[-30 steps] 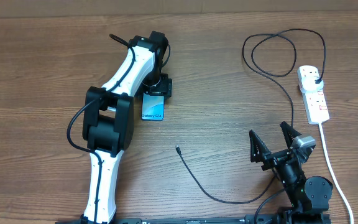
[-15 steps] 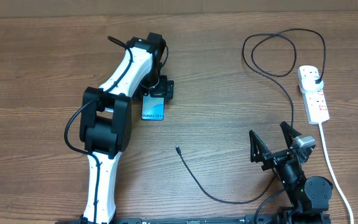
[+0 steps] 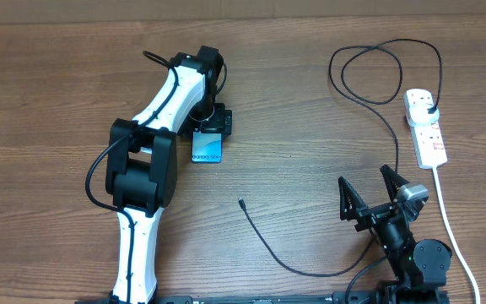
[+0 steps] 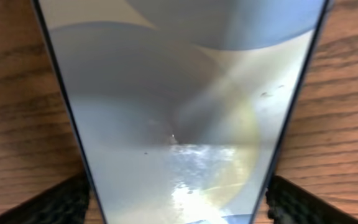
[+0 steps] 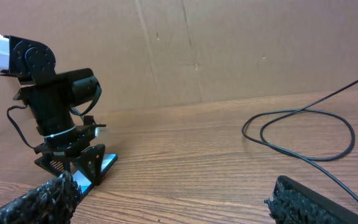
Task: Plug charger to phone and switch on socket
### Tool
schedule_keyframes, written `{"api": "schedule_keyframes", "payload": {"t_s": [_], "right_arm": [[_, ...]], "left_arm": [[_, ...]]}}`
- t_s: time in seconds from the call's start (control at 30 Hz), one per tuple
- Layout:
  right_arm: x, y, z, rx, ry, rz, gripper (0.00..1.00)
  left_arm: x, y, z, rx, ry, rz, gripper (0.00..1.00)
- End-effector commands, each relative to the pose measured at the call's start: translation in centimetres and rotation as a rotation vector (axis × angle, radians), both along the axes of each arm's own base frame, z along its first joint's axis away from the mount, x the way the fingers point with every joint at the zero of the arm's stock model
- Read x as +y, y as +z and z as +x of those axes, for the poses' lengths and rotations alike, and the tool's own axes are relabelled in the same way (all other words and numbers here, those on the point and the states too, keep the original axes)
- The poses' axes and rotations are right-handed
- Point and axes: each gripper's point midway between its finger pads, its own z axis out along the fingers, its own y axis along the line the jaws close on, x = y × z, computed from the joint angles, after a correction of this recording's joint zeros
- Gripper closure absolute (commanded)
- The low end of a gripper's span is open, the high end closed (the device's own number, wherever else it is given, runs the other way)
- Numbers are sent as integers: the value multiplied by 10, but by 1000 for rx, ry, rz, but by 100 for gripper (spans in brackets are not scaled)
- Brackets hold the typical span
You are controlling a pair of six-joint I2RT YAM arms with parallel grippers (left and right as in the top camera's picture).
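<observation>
On the desk (image 3: 57,84), the phone (image 3: 207,150) lies flat, partly under the left end effector (image 3: 212,127), the charger (image 3: 272,253) tip rests between both end effectors, and the socket (image 3: 425,127) sits beyond the spread-fingered right end effector (image 3: 364,177).
</observation>
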Motion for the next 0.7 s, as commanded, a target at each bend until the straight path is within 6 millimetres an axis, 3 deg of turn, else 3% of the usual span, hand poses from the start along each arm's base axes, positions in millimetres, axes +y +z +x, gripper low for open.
{"api": "schedule_keyframes", "payload": {"t_s": [0.0,0.67], "right_arm": [[1,-1,0,-5,3,-1,0],[1,-1,0,-5,3,-1,0]], "left_arm": [[-5,-15,-12,57,30,-33,0],[-10,-16,1,4,29,-56,0]]}}
